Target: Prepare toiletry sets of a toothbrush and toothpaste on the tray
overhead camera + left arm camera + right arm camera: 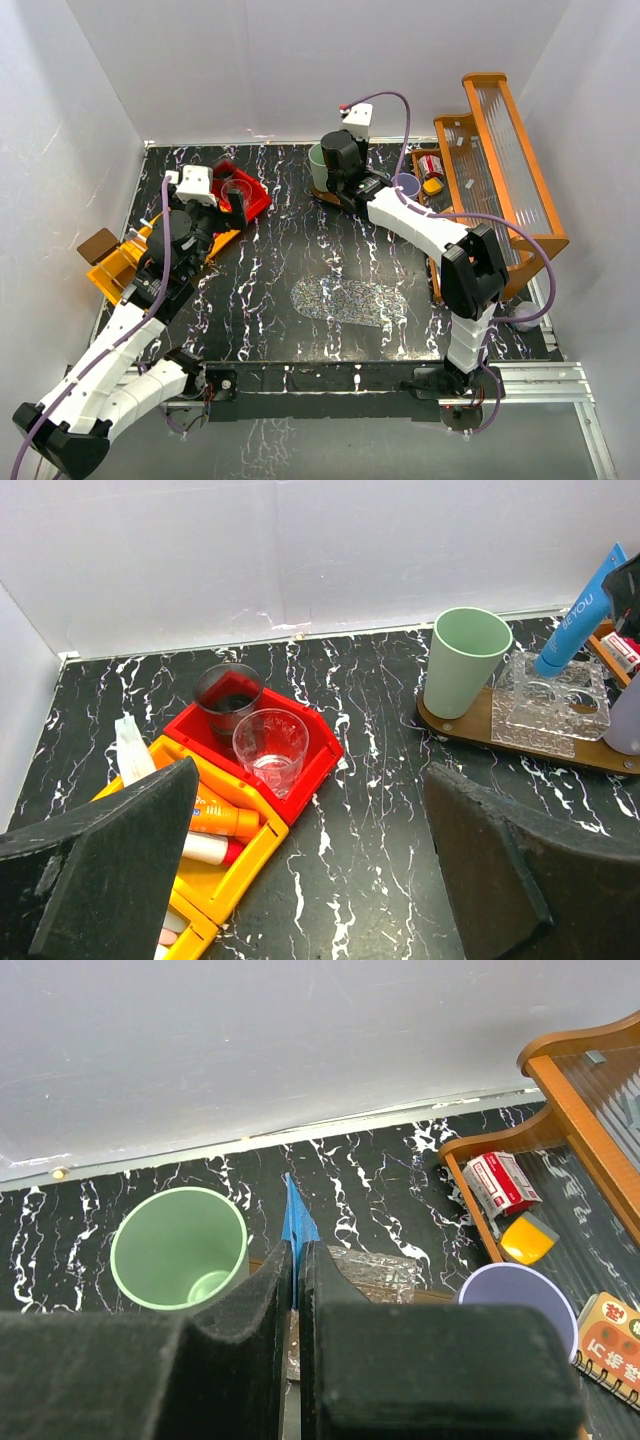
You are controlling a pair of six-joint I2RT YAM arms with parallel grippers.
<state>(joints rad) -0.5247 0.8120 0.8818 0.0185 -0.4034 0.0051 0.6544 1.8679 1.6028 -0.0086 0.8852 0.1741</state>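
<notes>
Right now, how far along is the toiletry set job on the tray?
Early. Done: the green cup and lilac cup stand on the tray. In hand: the right gripper is shut on the blue tube, its lower end at the clear holder. Left: no toothbrush shows on the tray; the open left gripper hangs by the yellow bin of orange tubes.

- Green plastic cup (pixel 465 662) stood on oval wooden tray (pixel 468 732), nine o'clock of clear glass holder block (pixel 558 710).
- Blue tapered tube (pixel 577 618) leaned over that block.
- Clear glass tumbler (pixel 270 748) sat in red plastic bin (pixel 322 755).
</notes>
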